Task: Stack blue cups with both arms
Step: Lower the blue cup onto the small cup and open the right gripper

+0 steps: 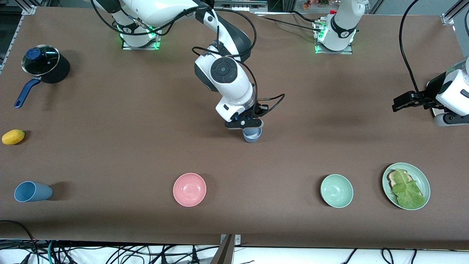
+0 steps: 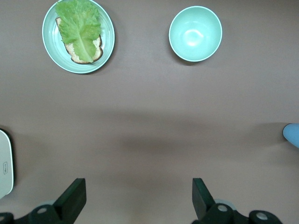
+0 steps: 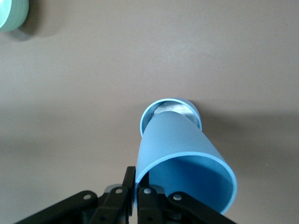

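Observation:
My right gripper (image 1: pixel 250 126) (image 3: pixel 136 181) is shut on the rim of a blue cup (image 3: pixel 182 149), one finger inside and one outside. The cup's narrow base sits in the mouth of a second, greyer blue cup (image 3: pixel 175 108) that stands upright mid-table (image 1: pixel 252 138). A third blue cup (image 1: pixel 33 191) lies on its side at the right arm's end of the table, near the front camera. My left gripper (image 1: pixel 405 101) (image 2: pixel 138 200) is open and empty, up over the left arm's end of the table. A blue cup's edge (image 2: pixel 293 135) shows in the left wrist view.
A pink bowl (image 1: pixel 189 189), a pale green bowl (image 1: pixel 336 190) (image 2: pixel 195 33) and a green plate (image 1: pixel 422 179) (image 2: pixel 108 35) with bread and lettuce stand nearer the front camera. A lidded black pot (image 1: pixel 44 64) and a yellow fruit (image 1: pixel 13 136) are at the right arm's end.

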`<move>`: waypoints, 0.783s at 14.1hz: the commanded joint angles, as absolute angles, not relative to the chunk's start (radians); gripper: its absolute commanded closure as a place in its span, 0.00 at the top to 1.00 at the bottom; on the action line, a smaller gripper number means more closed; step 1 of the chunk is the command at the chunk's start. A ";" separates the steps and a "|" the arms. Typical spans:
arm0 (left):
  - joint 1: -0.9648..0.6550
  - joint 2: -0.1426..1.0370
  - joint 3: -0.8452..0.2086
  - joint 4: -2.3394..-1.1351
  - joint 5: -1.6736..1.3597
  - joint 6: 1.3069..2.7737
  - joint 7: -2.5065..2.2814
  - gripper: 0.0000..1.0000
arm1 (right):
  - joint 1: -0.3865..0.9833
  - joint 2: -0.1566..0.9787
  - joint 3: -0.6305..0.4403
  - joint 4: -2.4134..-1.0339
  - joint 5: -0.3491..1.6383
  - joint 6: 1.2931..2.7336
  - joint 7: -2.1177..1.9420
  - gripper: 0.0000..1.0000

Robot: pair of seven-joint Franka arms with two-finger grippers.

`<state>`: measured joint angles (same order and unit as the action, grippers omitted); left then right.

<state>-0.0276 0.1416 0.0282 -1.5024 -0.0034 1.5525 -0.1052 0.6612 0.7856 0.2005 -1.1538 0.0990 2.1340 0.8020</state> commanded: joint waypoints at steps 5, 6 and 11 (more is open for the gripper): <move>-0.028 0.123 0.034 -1.513 -0.020 1.543 -0.086 1.00 | 0.658 0.821 0.204 -1.114 0.123 2.143 0.802 0.00; -0.029 0.123 0.034 -1.513 -0.020 1.543 -0.087 1.00 | 0.657 0.821 0.204 -1.114 0.123 2.135 0.799 0.00; -0.028 0.123 0.034 -1.513 -0.020 1.542 -0.086 1.00 | 0.658 0.827 0.204 -1.118 0.120 2.132 0.801 0.00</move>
<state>-0.0276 0.1416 0.0283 -1.5024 -0.0034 1.5522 -0.1052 0.6577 0.8089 0.1994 -1.1537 0.1070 2.1474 0.8020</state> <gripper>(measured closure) 0.000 0.947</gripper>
